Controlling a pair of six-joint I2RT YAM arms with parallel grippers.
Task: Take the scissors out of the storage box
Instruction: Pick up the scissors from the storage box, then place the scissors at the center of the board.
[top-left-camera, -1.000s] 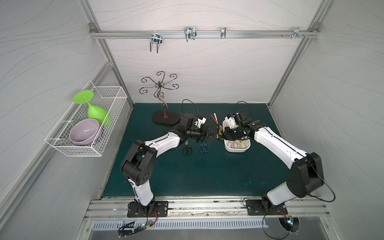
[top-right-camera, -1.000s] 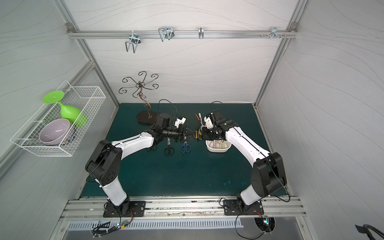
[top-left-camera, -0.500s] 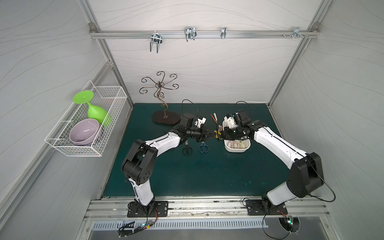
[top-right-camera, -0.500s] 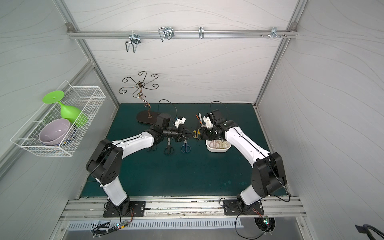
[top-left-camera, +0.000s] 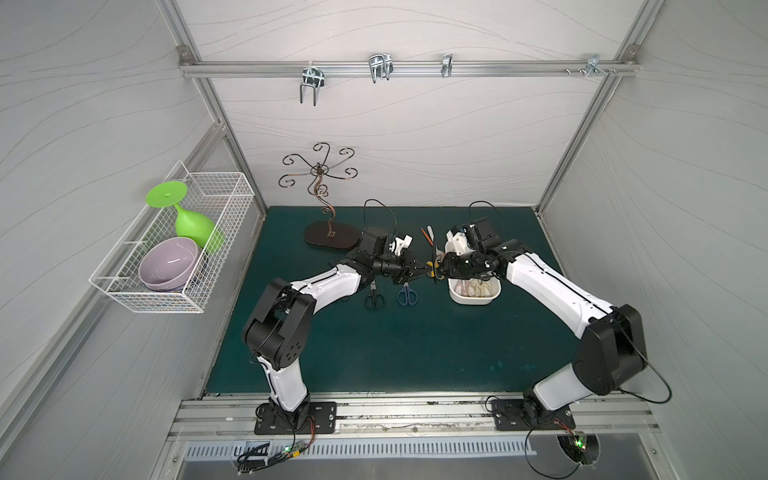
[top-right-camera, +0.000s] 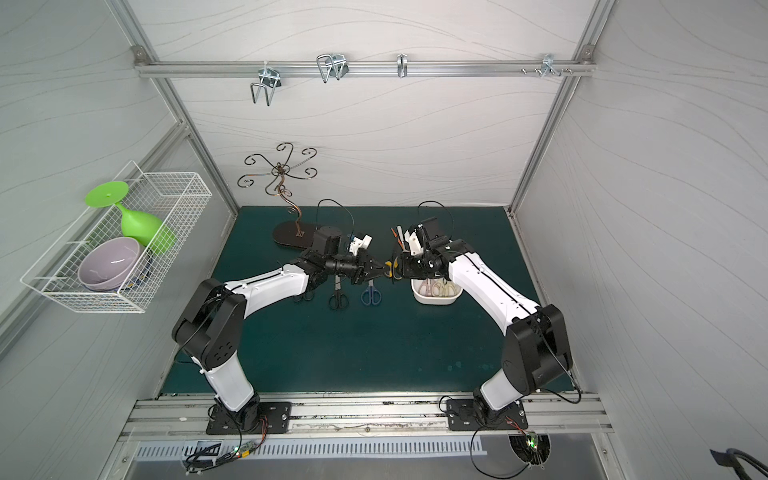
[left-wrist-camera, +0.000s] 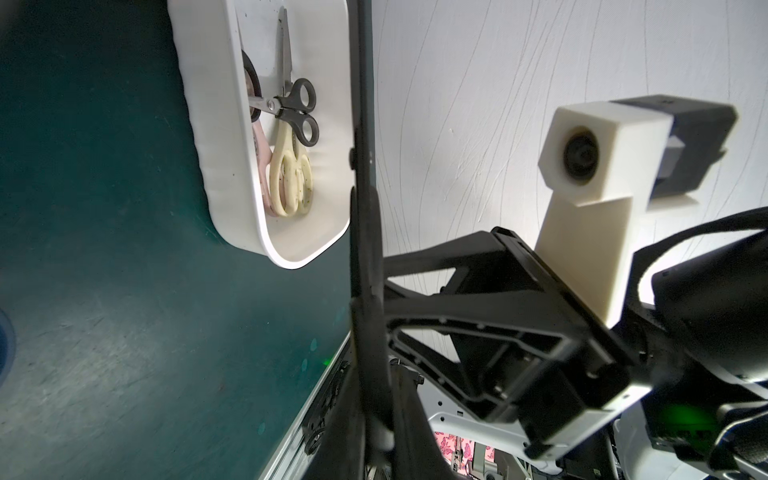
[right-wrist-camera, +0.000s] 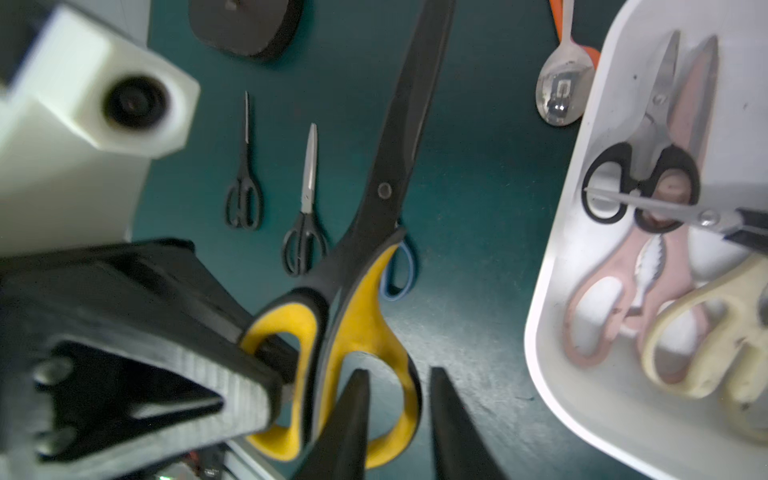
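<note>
Scissors aloft: yellow-and-black scissors (right-wrist-camera: 361, 299), held above the mat (top-left-camera: 395, 353) between the two arms, outside the storage box (top-left-camera: 473, 300) and just beside it, blades toward the back of the mat.
Left gripper (right-wrist-camera: 274, 370): clenched on one yellow handle loop.
Right gripper (right-wrist-camera: 397, 399): released, fingers (right-wrist-camera: 349, 424) parted with the rim of the other loop between them; contact with it, cannot tell.
Storage box: on the mat right of centre, all sides apart from the walls, rear part under the right wrist in both top views.
Inside the box: cream shears (left-wrist-camera: 286, 174) and pink shears (right-wrist-camera: 615, 266) side by side, boxed black-handled scissors (left-wrist-camera: 299, 108), two pairs, lying across them.
Row on the mat: loose black-handled scissors (right-wrist-camera: 245, 195), two pairs, then blue-handled scissors (right-wrist-camera: 401, 270), parallel, handles toward the front, near the left forearm.
Rear edge: spoon (right-wrist-camera: 563, 91) and orange stick (top-left-camera: 424, 235) just left of the box, by its rear left corner; jewellery stand (top-left-camera: 330, 241) at rear left.
Open room: bare mat from the scissors row to the front rail; another bare strip between box and right wall.
Left wall: wire basket (top-left-camera: 224, 199) hung above the mat's edge, holding green goblet (top-left-camera: 195, 224) and lilac bowl (top-left-camera: 168, 264).
Writing: none legible.
</note>
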